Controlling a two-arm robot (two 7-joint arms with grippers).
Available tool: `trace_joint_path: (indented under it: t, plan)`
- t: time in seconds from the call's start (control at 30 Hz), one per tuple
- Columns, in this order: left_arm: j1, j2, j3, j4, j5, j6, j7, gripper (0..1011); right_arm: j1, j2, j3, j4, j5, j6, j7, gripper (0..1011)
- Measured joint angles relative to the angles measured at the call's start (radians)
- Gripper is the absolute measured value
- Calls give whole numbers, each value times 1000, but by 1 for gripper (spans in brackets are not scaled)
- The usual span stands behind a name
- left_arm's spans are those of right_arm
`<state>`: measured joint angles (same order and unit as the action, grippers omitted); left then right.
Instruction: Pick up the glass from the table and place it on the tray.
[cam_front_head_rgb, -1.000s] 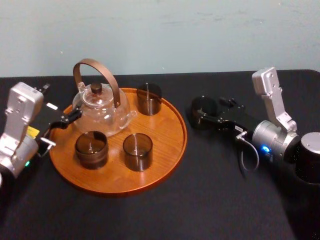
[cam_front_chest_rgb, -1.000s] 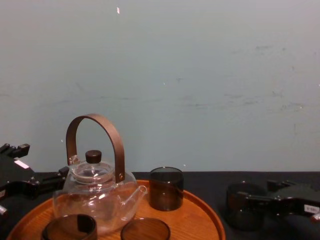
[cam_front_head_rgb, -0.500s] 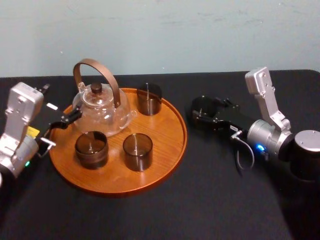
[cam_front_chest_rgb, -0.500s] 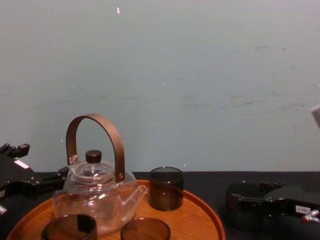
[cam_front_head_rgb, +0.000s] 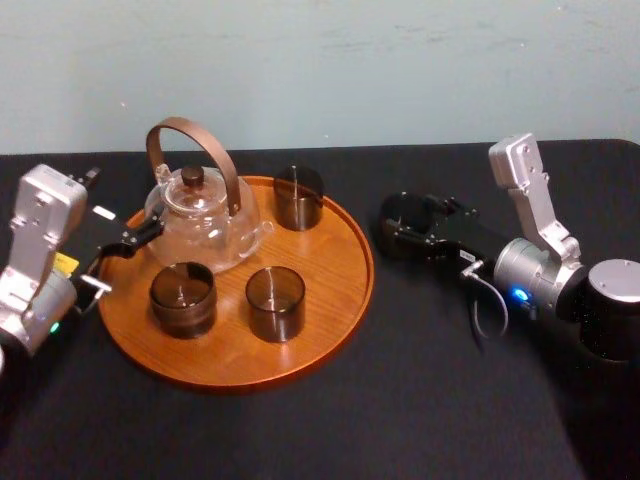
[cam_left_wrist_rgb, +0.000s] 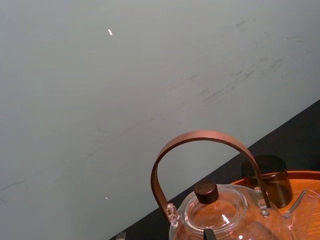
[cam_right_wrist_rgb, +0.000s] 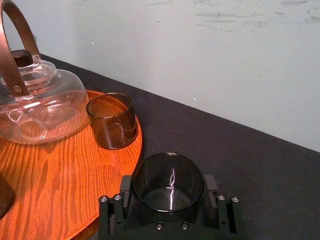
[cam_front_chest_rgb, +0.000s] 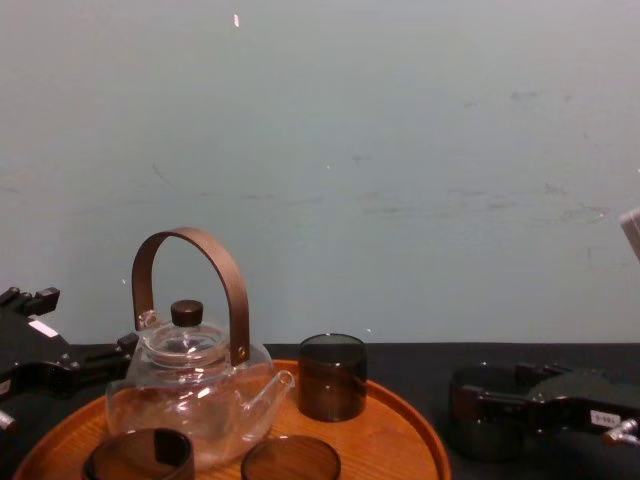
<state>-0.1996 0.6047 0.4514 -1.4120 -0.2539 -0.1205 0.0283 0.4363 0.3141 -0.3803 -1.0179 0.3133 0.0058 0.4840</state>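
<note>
Legible text: none | left gripper: white label on its housing, marks unreadable | left arm: yellow sticker, print too small to read | right gripper: white tag with dark characters, not decipherable

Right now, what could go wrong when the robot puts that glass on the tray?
The right gripper holds the glass low, at the table, so it might bump the raised rim of the tray. The back glass and the teapot stand on the tray close by, so it might knock one. Smooth glass could also slip. The left gripper sits by the teapot.
</note>
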Motion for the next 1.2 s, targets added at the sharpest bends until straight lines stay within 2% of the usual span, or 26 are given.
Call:
trace_joint_path:
  t: [0.47, 0.6, 0.73, 0.9, 1.2]
  plan:
    - [0, 0, 0, 0, 0, 0, 0, 1001, -1, 1, 1, -1, 3, 1, 0, 875]
    - [0, 0, 0, 0, 0, 0, 0, 1001, -12, 8, 13, -20, 16, 0, 8, 875]
    - [0, 0, 0, 0, 0, 0, 0, 1001, -28, 18, 20, -59, 24, 5, 10, 875]
    - [0, 0, 0, 0, 0, 0, 0, 1001, -55, 38, 22, -138, 30, 19, 11, 874]
    - [0, 0, 0, 0, 0, 0, 0, 1001, -79, 50, -6, -234, 35, 31, 23, 875]
